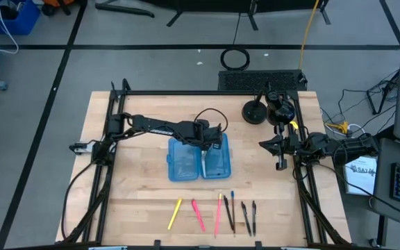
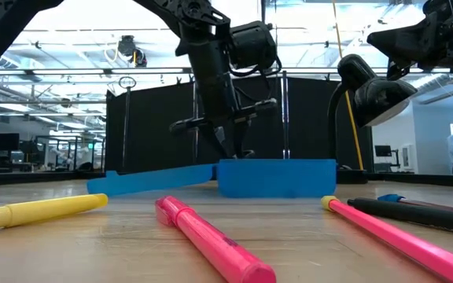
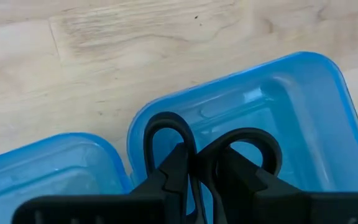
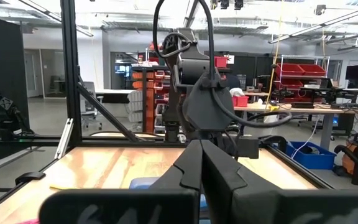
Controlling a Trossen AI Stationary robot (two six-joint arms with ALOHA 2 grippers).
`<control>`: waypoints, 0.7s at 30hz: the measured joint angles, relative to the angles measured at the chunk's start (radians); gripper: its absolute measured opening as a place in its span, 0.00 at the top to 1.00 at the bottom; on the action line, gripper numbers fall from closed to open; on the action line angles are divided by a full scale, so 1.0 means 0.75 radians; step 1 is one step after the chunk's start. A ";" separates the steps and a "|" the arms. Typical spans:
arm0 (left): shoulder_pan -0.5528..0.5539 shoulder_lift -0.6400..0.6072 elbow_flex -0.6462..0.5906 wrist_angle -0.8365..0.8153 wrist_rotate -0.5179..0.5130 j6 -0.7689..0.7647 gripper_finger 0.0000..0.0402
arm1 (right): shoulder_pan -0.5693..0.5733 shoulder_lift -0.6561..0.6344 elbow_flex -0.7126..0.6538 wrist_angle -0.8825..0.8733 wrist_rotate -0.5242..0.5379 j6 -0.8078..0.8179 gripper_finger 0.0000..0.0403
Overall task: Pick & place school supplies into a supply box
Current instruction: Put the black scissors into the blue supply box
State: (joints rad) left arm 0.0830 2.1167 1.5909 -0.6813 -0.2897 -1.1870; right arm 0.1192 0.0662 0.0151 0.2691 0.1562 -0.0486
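Left wrist view shows my left gripper (image 3: 194,177) clamped on the black-handled scissors (image 3: 210,152), handle loops directly above the pencil case (image 3: 303,112), inside its rim. My right gripper (image 1: 281,151), fingers pressed together, waits well apart from the case.

The left hand (image 1: 212,141), gripping scissors (image 3: 197,155), is blocking access above the pencil case (image 1: 198,158). Bare surface (image 1: 130,187) is lying open on either side. Pens (image 1: 214,214) are crowding the near edge; a lamp (image 1: 255,111) is occupying the far corner.
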 joint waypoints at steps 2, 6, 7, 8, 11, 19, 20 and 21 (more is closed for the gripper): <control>0.001 0.006 0.000 -0.002 0.002 0.004 0.85 | 0.000 0.000 0.000 0.002 0.001 -0.001 1.00; 0.003 0.038 0.001 0.013 0.034 0.008 0.85 | 0.000 0.000 0.000 0.005 0.006 -0.001 1.00; 0.002 0.049 0.001 0.019 0.036 0.010 0.85 | 0.000 0.000 0.000 0.005 0.007 -0.001 1.00; 0.002 0.056 0.001 0.029 0.035 0.013 0.85 | 0.000 0.000 0.000 0.005 0.007 -0.002 1.00; 0.008 0.061 0.001 0.034 0.043 0.015 0.85 | 0.000 0.000 0.000 0.005 0.006 -0.018 1.00; 0.011 0.060 0.004 0.068 0.026 0.035 0.67 | 0.000 0.001 0.000 0.004 0.006 -0.022 1.00; 0.011 0.060 0.004 0.070 0.025 0.035 0.62 | 0.000 0.001 0.000 0.004 0.006 -0.022 1.00; 0.011 0.059 0.004 0.072 0.024 0.036 0.58 | 0.000 0.001 0.000 0.004 0.006 -0.022 1.00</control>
State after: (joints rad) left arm 0.0910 2.1612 1.5943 -0.6271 -0.2714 -1.1603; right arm 0.1192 0.0666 0.0151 0.2722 0.1604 -0.0654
